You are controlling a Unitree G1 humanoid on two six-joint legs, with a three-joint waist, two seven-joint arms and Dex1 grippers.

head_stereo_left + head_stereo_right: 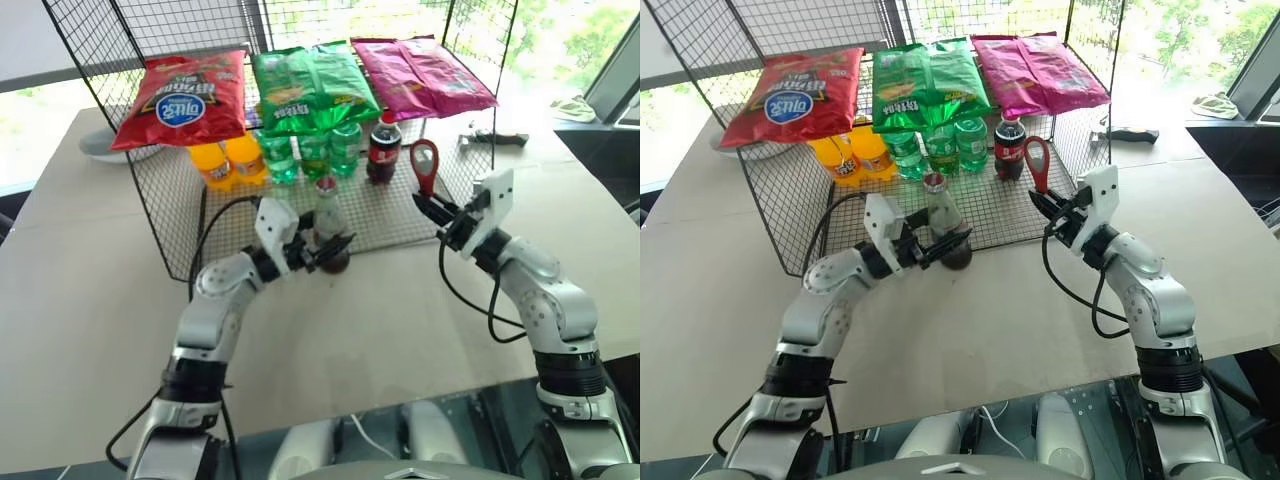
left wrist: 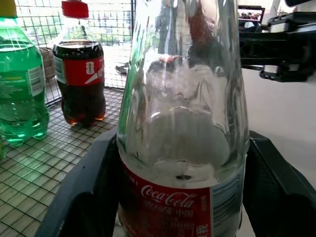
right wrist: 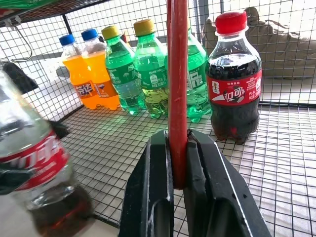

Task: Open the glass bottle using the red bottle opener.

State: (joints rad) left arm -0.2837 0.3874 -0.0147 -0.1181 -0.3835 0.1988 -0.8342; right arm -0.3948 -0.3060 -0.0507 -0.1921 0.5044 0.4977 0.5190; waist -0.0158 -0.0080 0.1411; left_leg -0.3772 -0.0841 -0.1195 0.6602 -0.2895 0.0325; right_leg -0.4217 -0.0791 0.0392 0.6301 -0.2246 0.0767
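The left gripper (image 1: 322,249) clamps the glass bottle (image 1: 329,228) around its body, upright at the front edge of the wire rack (image 1: 180,215) above the desk (image 1: 90,290), steadying it so the cap faces up. The right gripper (image 1: 432,207) pinches the red bottle opener (image 1: 424,165) by its handle, ring head raised, well apart to the bottle's right. Open room lies between them; shelved plastic bottles (image 1: 312,150) crowd behind.

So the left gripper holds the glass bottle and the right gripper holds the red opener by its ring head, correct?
Not quite. The right gripper grips the red bottle opener by its handle, with the ring head sticking up free, as the left eye view shows. The left gripper does hold the glass bottle.
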